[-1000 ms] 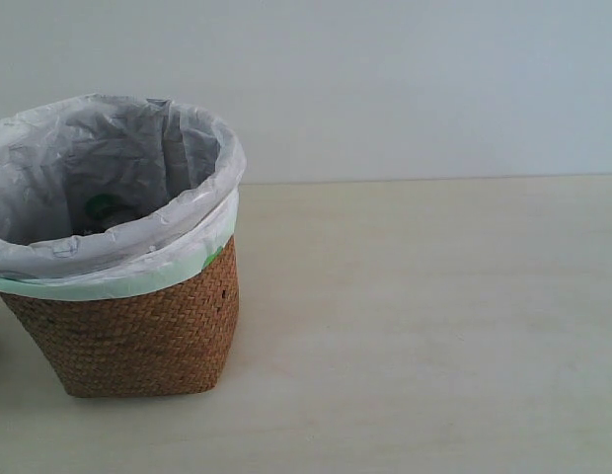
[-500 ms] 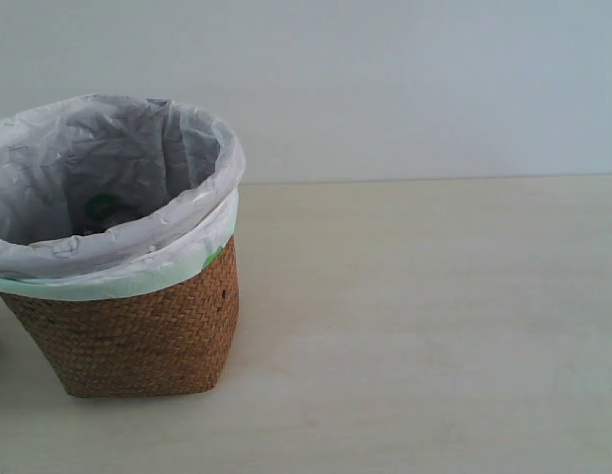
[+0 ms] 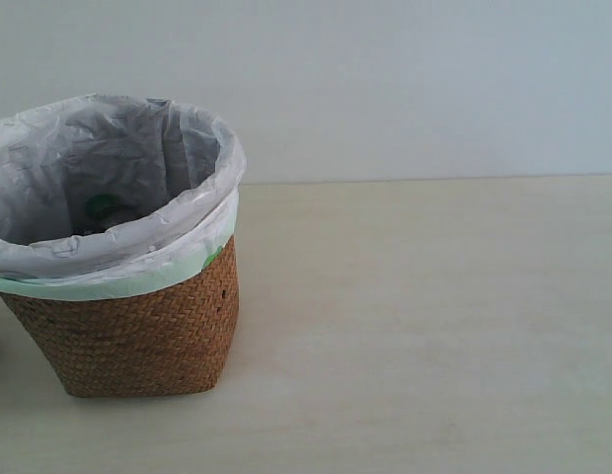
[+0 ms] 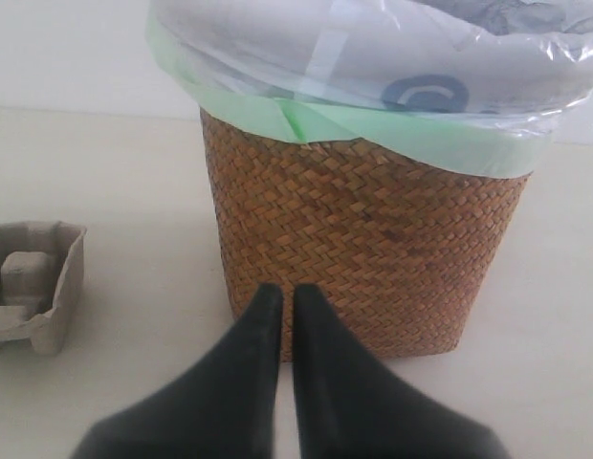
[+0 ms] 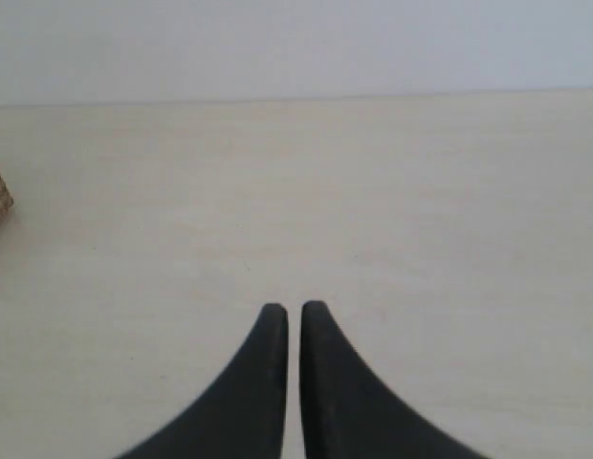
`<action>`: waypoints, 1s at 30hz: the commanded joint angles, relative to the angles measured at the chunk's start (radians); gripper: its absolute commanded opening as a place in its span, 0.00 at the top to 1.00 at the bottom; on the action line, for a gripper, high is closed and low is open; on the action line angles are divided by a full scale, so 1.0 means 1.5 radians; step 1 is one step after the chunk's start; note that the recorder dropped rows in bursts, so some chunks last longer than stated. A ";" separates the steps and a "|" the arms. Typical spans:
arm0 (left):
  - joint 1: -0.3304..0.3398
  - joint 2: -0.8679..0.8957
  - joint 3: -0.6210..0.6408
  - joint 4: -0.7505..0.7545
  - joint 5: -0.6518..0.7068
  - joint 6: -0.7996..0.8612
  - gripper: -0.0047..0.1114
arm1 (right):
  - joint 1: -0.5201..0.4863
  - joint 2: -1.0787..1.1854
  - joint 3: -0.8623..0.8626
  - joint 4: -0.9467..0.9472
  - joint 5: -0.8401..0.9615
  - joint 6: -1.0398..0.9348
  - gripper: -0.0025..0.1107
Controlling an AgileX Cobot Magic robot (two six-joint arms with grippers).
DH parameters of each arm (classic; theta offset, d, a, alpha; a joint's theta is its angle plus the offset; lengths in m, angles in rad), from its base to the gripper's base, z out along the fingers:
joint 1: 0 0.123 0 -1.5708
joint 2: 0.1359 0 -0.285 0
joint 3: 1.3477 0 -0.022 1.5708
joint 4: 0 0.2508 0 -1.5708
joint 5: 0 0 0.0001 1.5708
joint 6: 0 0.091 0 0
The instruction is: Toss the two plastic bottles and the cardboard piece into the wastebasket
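Wicker-brown, the wastebasket [image 3: 138,336] stands at the left of the exterior view, with a translucent bag [image 3: 109,247] folded over its rim. Only the left wrist view shows the cardboard piece [image 4: 33,282], which lies on the surface near the wastebasket's foot but apart from it. The right wrist view catches just a sliver of wicker at its edge. The pale surface [image 3: 434,326] meets a plain light wall [image 3: 415,79]. The left claw [image 4: 279,295] points at the woven side, jaws pressed together and empty. The right claw [image 5: 287,311] hangs over the surface, likewise closed on nothing.
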 commanded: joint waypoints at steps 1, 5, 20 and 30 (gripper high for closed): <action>0.002 -0.002 0.002 -0.002 -0.002 -0.003 0.93 | -0.005 -0.004 0.003 -0.005 0.009 -0.007 0.97; 0.002 -0.002 0.002 -0.002 -0.002 -0.003 0.93 | -0.005 -0.004 0.003 -0.005 0.009 -0.007 0.97; 0.002 -0.002 0.002 -0.123 -0.004 -0.057 0.93 | -0.005 -0.004 0.003 -0.005 0.009 -0.007 0.97; 0.002 -0.002 0.002 -0.384 -0.023 -0.066 0.93 | -0.005 -0.004 0.003 -0.005 0.009 -0.007 0.97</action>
